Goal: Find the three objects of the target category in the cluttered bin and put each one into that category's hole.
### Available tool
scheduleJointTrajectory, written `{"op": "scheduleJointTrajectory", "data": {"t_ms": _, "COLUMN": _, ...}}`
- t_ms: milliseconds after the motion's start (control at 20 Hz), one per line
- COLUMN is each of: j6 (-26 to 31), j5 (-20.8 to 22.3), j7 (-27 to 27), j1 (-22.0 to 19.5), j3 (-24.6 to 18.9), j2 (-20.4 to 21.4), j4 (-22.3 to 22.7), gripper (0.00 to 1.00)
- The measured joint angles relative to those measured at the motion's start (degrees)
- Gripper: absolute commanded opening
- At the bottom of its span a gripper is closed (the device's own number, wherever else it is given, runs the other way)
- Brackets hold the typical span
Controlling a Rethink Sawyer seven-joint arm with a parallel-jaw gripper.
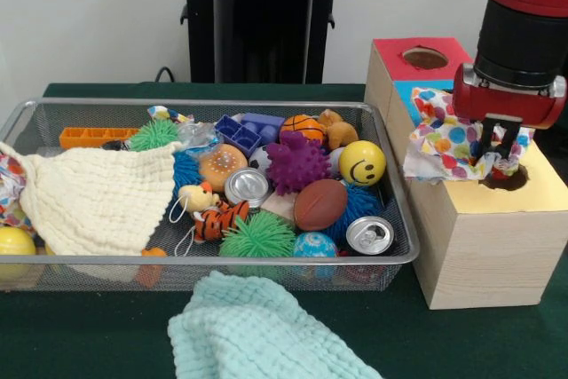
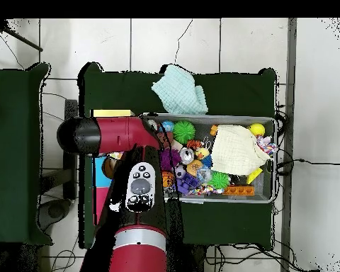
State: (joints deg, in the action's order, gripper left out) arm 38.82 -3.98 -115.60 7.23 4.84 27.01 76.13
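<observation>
The gripper [image 1: 497, 150] pinches a spotted cloth [image 1: 444, 141] over the yellow box's hole [image 1: 506, 177]; light and floppy, it likely snags, trailing beside the jaws.

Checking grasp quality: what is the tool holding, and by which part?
The tool holds the dotted cloth by its bunched right end, over the hole of the yellow-topped box.
</observation>
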Motion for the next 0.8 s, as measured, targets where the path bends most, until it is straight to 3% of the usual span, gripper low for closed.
{"op": "scheduleJointTrajectory", "data": {"t_ms": 800, "j6": 0.04, "j5": -0.8, "j7": 0.0, "j1": 5.66, "j3": 5.24, "j2": -4.38, "j4": -5.65, "gripper": 0.0}}
